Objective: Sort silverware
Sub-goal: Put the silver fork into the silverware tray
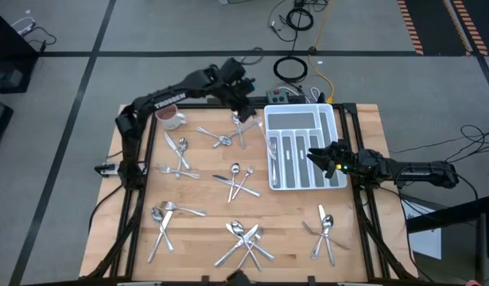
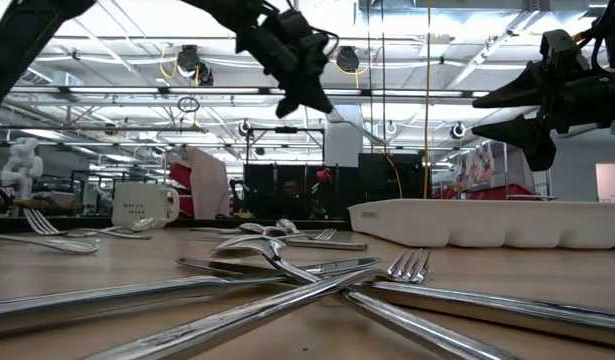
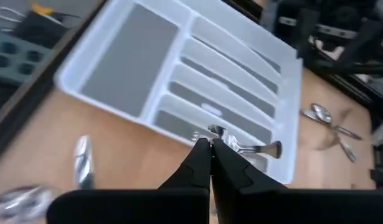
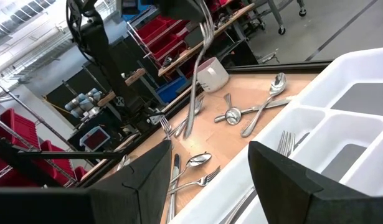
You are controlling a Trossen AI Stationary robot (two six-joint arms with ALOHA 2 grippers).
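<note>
The left gripper (image 1: 242, 102) hangs above the far part of the table (image 1: 204, 210), between the mug (image 1: 171, 117) and the tray (image 1: 333, 121). Its fingers (image 3: 200, 163) are pinched tight on a fork (image 4: 196, 81), which dangles from them with its handle down, just left of the tray's far left corner and clear of the wood.

The right gripper (image 1: 325, 160) hovers over the tray's near right part, jaws partly open and holding nothing.

A fork already lies in one of the tray's long slots.

The rest of the silverware is scattered over the table in small heaps. A crossed pair of spoons (image 1: 221, 139) lies just left of the tray. A group (image 1: 238, 179) sits in the middle. Another (image 1: 178, 153) lies near the left side below the mug. One heap (image 1: 164, 218) is at the near left, a bigger one (image 1: 246, 240) at the near edge, and a last one (image 1: 324, 229) at the near right, in front of the tray.
</note>
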